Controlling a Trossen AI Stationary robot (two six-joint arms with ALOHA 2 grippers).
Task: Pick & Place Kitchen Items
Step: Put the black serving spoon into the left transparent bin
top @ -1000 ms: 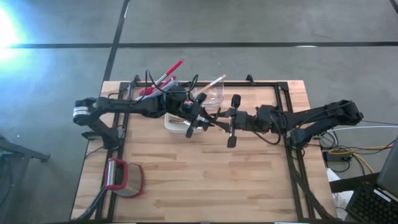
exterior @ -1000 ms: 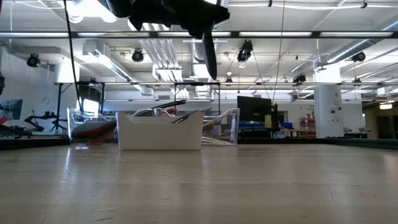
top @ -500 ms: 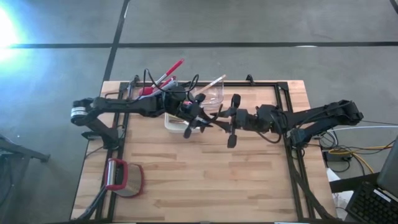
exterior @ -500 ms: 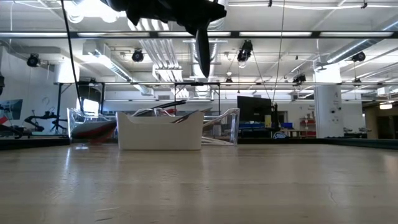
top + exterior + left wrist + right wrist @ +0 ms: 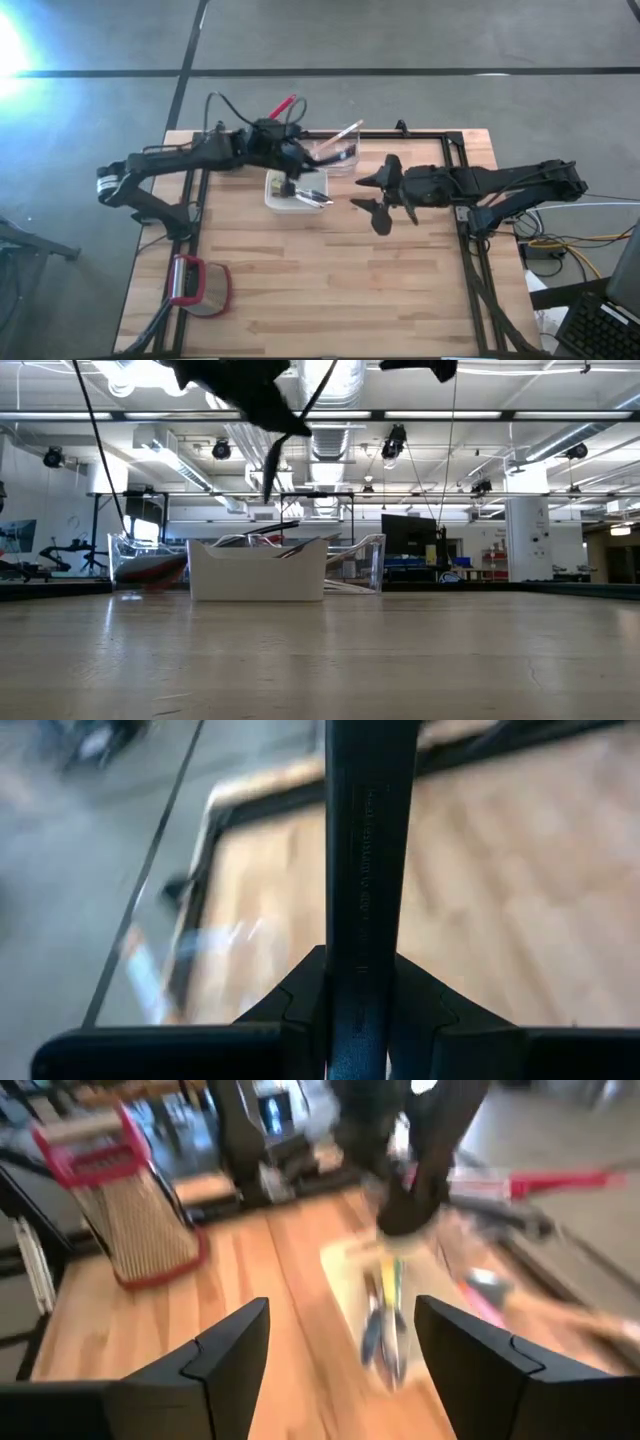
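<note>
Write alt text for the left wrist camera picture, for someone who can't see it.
The left gripper has its fingers shut on a long dark utensil handle that rises toward the camera up the middle of the picture. Behind it, blurred, lie the wooden table with its black edge frame and grey floor beyond.

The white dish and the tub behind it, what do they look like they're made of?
White dish: opaque, smooth and matte, with thick straight walls, so probably ceramic or hard plastic; the look leaves that open. Tub: clear plastic, likely thin and glossy, since the table's wood and the utensils inside show through its walls.
</note>
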